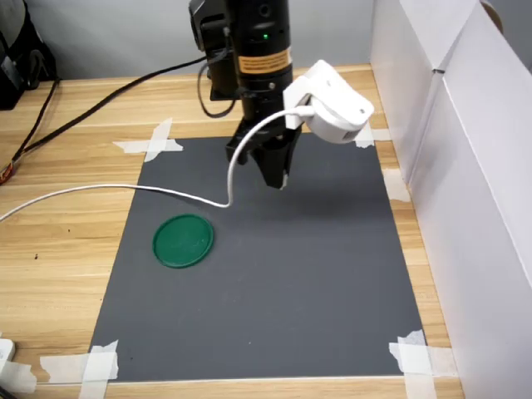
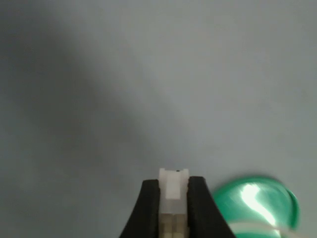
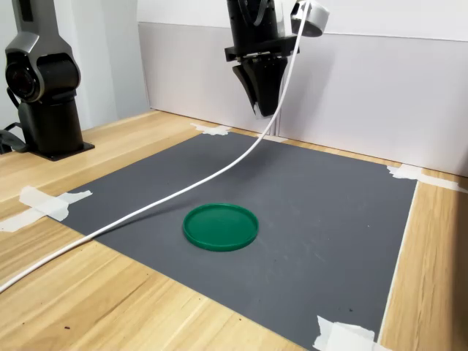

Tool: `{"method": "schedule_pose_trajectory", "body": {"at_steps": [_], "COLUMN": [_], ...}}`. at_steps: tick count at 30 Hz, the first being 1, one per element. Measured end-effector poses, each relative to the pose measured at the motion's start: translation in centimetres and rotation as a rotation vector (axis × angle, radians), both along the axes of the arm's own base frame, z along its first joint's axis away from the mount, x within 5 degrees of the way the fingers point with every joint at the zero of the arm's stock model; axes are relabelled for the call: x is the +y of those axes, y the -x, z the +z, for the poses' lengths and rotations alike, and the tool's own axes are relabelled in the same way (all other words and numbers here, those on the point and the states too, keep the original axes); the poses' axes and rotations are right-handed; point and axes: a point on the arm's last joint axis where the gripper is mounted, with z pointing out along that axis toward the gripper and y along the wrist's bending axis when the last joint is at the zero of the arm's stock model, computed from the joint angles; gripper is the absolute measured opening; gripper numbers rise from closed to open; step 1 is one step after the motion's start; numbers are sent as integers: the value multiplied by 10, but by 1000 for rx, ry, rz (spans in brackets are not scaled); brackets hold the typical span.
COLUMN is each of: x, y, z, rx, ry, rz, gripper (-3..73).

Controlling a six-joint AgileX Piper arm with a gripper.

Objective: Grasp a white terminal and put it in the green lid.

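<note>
White terminal sits pinched between the gripper's two black fingers, its long axis running along them and its end poking just past the tips. Held well above the grey mat, it hangs far from the green lid, which lies flat toward the first exterior view's left.
</note>
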Motion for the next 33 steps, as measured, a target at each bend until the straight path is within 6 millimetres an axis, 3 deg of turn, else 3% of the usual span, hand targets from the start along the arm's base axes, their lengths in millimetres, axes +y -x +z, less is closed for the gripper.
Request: {"method": "schedule_pose_trajectory", "body": {"at_steps": [14,27,33], "x": [-78,-130,-140], "y": [-20,-29,-32], "z": [-9,-37,-43], "rx": [15,86,88], "ry": [6,3,-22], "rz": [-186,-329,-362], "gripper": [82,82,82]}}
